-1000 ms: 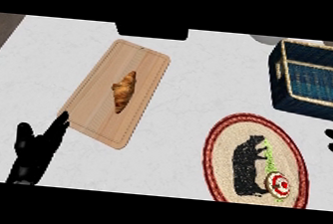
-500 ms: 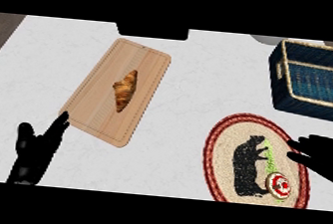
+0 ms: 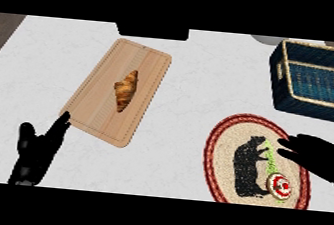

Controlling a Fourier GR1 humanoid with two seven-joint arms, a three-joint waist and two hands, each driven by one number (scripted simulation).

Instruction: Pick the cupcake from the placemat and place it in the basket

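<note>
Right hand [image 3: 321, 158] nearer cupcake [image 3: 278, 185], fingers straight

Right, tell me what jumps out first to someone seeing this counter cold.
The round placemat with a black bear on it, at lower right, draws the eye first, with the small cupcake near its lower edge and the right hand reaching over it. After that, the croissant on the wooden cutting board left of centre, and the dark blue basket at upper right.
</note>
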